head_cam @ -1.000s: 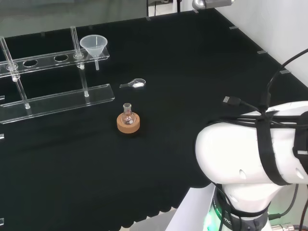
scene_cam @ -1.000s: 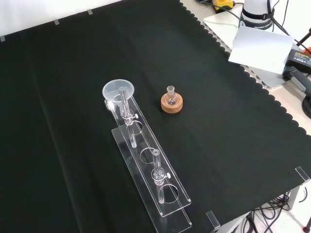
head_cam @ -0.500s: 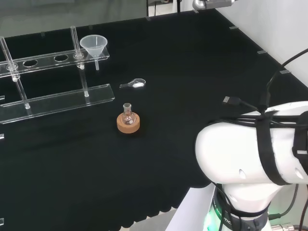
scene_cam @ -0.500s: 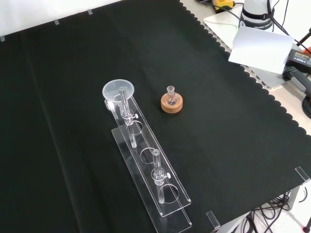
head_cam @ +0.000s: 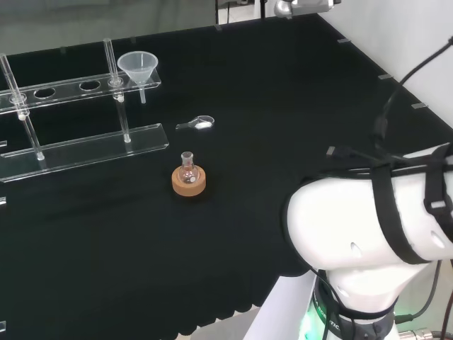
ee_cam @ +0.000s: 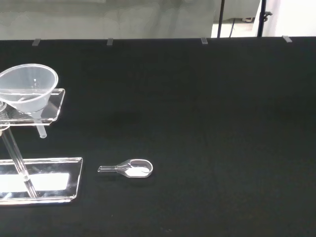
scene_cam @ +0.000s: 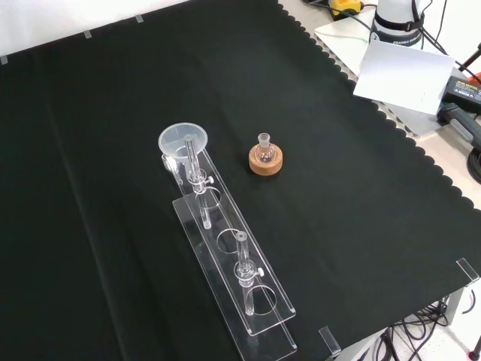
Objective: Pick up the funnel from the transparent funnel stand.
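A clear funnel (head_cam: 137, 66) sits in the end hole of the transparent stand's upper shelf, its stem hanging down through it. From the front, the funnel (scene_cam: 183, 141) is at the far end of the long stand (scene_cam: 252, 304), which carries two upright rods. In the wrist view the funnel (ee_cam: 27, 91) is close, resting on the shelf's end above the stand's base plate (ee_cam: 54, 174). The arm's white link (head_cam: 368, 241) stands at the head view's lower right, well away from the stand (head_cam: 85, 145).
A small round flask on a cork ring (head_cam: 188, 177) stands near the stand's end, also seen from the front (scene_cam: 264, 158). A small clear scoop (head_cam: 198, 124) with white powder (ee_cam: 132, 169) lies on the cloth between funnel and flask.
The arm's white link and its cables have shifted slightly in the head view. Funnel, stand, flask and scoop stay where they were.
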Robot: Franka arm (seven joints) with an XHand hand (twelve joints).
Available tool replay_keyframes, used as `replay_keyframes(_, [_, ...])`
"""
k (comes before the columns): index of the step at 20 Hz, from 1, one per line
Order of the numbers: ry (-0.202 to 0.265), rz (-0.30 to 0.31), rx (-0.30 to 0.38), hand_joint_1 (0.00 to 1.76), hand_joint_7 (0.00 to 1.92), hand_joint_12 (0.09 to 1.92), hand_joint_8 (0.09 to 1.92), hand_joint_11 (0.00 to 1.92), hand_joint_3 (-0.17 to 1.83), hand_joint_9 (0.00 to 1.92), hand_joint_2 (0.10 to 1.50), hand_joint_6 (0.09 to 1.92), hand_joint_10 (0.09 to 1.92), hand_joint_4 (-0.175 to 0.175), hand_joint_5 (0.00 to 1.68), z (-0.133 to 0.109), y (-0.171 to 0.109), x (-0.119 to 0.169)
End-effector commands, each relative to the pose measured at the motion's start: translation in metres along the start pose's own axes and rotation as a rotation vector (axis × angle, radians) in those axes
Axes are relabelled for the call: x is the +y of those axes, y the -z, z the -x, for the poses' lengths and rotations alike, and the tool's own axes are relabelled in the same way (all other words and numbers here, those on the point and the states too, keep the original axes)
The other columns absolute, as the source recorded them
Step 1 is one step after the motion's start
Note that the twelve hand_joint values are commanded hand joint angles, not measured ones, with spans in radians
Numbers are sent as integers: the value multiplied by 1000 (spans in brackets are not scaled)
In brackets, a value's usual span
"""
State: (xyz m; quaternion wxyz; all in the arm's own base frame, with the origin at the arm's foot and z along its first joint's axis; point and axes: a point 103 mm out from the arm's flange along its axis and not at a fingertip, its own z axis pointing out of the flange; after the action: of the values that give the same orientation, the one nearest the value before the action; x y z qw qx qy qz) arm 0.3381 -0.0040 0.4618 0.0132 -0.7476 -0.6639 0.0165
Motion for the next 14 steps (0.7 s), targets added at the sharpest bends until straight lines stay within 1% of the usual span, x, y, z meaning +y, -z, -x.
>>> replay_keyframes(1, [16, -12, 17, 0, 9, 1372, 172, 0, 417, 72, 1196, 87, 627, 14, 182, -7, -14, 46])
replay_keyframes(6, [66, -36, 40, 0, 12, 1374, 178, 0, 411, 77, 1194, 87, 629, 12, 185, -15, -30, 95])
replay_keyframes(8, [89, -56, 40, 0, 16, 1374, 183, 0, 402, 80, 1183, 87, 631, 10, 182, -20, -38, 114])
replay_keyframes(11, [113, -64, 36, 0, 34, 1378, 195, 7, 382, 96, 1150, 87, 639, -4, 176, -29, -48, 135])
replay_keyframes(14, [146, -91, 31, 30, 45, 1368, 264, 82, 348, 136, 1141, 87, 657, -20, 213, -42, -59, 150])
